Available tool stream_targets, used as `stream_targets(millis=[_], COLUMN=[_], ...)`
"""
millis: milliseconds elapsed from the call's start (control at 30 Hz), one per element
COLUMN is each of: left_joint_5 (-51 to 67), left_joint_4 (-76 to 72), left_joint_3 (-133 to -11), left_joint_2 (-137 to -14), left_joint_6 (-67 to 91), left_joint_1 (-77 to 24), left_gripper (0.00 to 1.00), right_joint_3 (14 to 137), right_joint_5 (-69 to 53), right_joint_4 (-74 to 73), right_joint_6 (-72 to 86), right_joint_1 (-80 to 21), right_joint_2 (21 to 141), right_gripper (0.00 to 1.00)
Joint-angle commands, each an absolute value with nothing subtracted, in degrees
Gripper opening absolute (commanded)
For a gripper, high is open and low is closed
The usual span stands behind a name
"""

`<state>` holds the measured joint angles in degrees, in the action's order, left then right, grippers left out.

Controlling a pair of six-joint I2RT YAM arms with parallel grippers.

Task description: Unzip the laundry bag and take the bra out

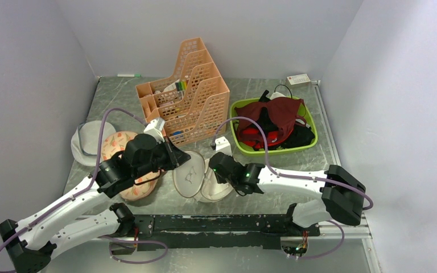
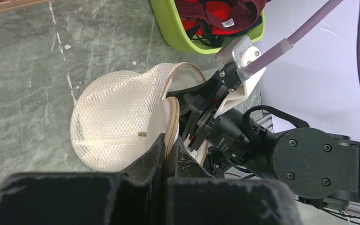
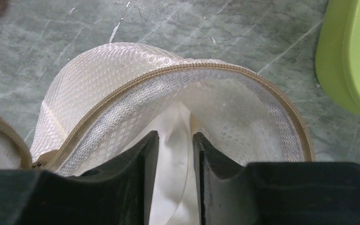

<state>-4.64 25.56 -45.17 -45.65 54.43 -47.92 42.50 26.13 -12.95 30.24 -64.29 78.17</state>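
Note:
The laundry bag (image 1: 196, 179) lies in front of the arms with its mesh shell unzipped and gaping; a beige face with the black bra icon faces up. My left gripper (image 1: 177, 161) is shut on the bag's beige zipper rim (image 2: 171, 117), seen in the left wrist view (image 2: 171, 143). My right gripper (image 3: 176, 140) reaches into the bag's open mouth (image 3: 122, 79), its fingers part open around a white fold of a garment. The dark maroon bra (image 1: 276, 114) lies on top of the clothes in the green basin (image 1: 273, 149). A white garment shows inside the bag.
An orange slotted organizer (image 1: 193, 96) stands behind the bag. A peach floral pouch (image 1: 116, 145) and a greyish-white round bag (image 1: 88, 142) lie at the left under my left arm. The basin also holds red and black garments. Walls close in on both sides.

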Motion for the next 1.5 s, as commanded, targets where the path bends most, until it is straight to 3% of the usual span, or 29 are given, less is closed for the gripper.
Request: stream_targets(millis=[0,100,300,567,833,1000,1233,1467], left_joint_5=[-3.9,-4.2,-5.6,-5.9,-5.2,-6.3,-8.3,-10.1], left_joint_4=[25.3,25.6,26.1,25.6,25.5,26.6,28.1,30.0], left_joint_3=[-46.0,-46.0,-45.7,-45.9,-46.1,-46.3,-46.5,-48.3], left_joint_2=[-44.6,-44.3,-44.2,-44.3,-44.6,-42.8,-41.0,-38.8], left_joint_6=[54.0,54.0,54.1,54.1,54.1,54.2,54.9,54.5], left_joint_1=[-47.6,-47.6,-47.6,-47.6,-47.6,-47.6,-47.6,-47.6], left_gripper=[0.07,0.07,0.07,0.07,0.07,0.07,0.07,0.07], right_joint_3=[41.5,42.3,43.6,46.2,48.9,56.4,62.5,52.6], right_joint_5=[29.5,30.0,25.9,7.4,3.6,9.4,3.6,1.3], right_joint_4=[-10.5,-10.5,-9.4,-7.3,0.1,-7.4,-10.5,-17.5], right_joint_6=[30.6,30.2,30.5,32.5,37.8,36.1,37.5,36.2], right_joint_1=[-64.2,-64.2,-64.3,-64.2,-64.0,-63.9,-63.8,-63.8], right_joint_2=[80.1,82.4,81.6,66.8,57.0,57.1,57.2,64.1], right_gripper=[0.37,0.36,0.0,0.0,0.0,0.0,0.0,0.0])
